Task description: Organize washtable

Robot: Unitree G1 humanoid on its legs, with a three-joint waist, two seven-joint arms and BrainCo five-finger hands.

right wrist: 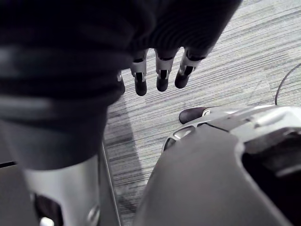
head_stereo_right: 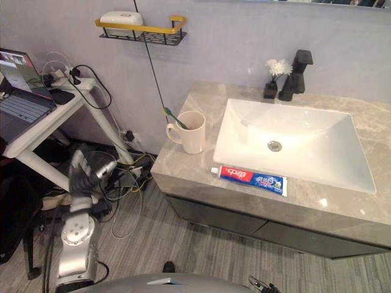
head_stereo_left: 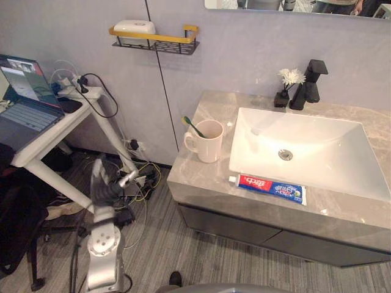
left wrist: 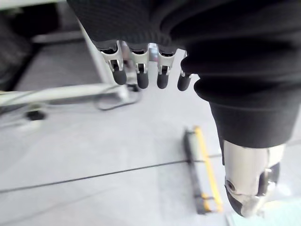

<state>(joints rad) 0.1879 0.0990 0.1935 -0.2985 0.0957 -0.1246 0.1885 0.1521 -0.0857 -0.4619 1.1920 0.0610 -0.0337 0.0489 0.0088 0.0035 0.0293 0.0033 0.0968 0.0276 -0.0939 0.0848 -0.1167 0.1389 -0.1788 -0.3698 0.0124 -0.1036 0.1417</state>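
Hanging low beside the washtable (head_stereo_left: 195, 178), the left hand (head_stereo_left: 105, 183) is showing in the eye views over the grey floor (head_stereo_left: 183, 256), well apart from everything on the counter. To its right and higher, a cream mug (head_stereo_left: 208, 143) is standing with a green toothbrush (head_stereo_left: 194, 126) leaning in it. Farther right, a toothpaste tube (head_stereo_left: 269, 188) is lying flat along the counter's front edge, just before the white sink (head_stereo_left: 317, 131). The left wrist view is adding the close detail: that hand's fingers (left wrist: 141, 77) are hanging relaxed and nearly straight, gripping nothing, with the yellow-railed wall shelf (left wrist: 203, 174) lying past them. The right wrist view is supplying the right hand (right wrist: 162, 77), its fingers likewise dangling loose and empty above the floor.
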